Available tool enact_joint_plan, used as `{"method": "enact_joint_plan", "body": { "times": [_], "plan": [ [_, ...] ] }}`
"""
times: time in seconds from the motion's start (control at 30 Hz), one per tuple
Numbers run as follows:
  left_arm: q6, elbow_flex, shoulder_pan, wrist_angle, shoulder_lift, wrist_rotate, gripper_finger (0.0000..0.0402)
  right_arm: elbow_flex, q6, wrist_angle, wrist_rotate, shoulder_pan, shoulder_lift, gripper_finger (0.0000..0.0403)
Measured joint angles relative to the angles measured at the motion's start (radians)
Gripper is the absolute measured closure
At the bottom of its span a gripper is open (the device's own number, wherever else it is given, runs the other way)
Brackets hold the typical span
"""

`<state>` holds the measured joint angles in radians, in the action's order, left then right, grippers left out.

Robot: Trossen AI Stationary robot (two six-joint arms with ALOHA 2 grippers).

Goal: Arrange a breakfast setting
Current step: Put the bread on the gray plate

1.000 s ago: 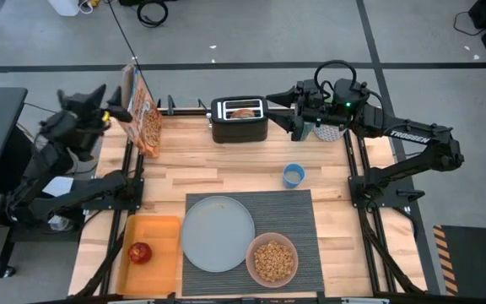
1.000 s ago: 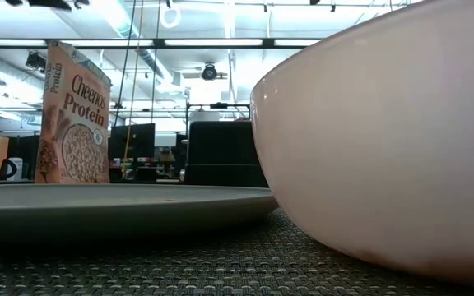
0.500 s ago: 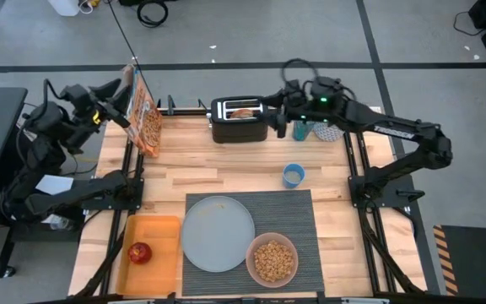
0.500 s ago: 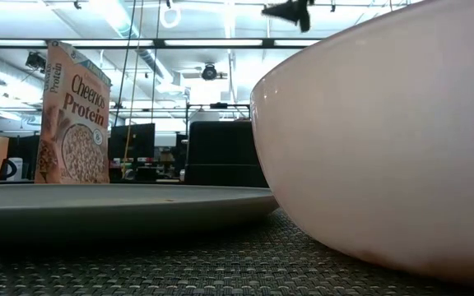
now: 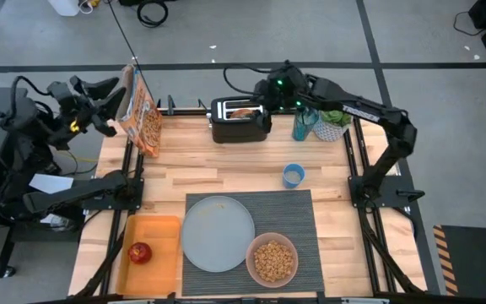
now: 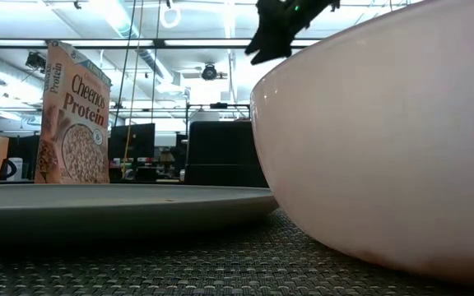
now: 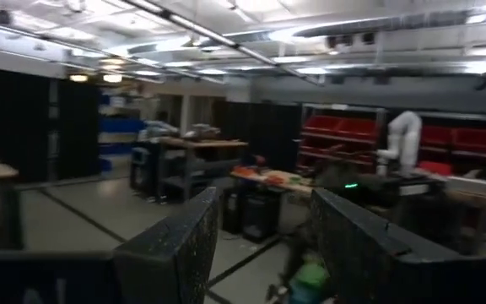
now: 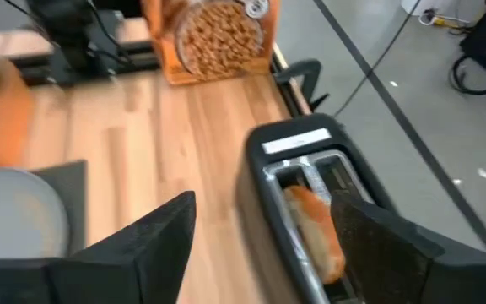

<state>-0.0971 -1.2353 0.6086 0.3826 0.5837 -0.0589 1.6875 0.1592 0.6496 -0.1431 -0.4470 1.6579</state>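
The dark striped rectangular placemat lies on the pale wooden table, near its front edge. On the placemat sits the large round grey plate, and touching or just beside the plate's front right stands the smaller pinkish-tan bowl, filled with brown cereal. In the low view the bowl looms large with the plate beside it. Left of the placemat lies an orange rectangular tray, holding the red apple. Behind the placemat's back right corner stands a small blue cup.

At the table's back edge, well behind the placemat, stands a black toaster with the golden-brown bagel in its slot. The right gripper hovers just over the toaster, its fingers spread wide and holding nothing. An orange cereal box stands upright at the back left corner. The left gripper is raised beyond the table's left edge, beside the box, its fingers parted with nothing between them.
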Motion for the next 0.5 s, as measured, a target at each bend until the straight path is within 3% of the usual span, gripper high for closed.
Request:
{"method": "enact_joint_plan", "body": {
  "times": [0.5],
  "plan": [
    [-0.070,-0.003,0.000,0.117,-0.002,0.031,0.0205,0.111,0.084,0.077,-0.056,-0.085,0.220,0.0196]
  ]
}}
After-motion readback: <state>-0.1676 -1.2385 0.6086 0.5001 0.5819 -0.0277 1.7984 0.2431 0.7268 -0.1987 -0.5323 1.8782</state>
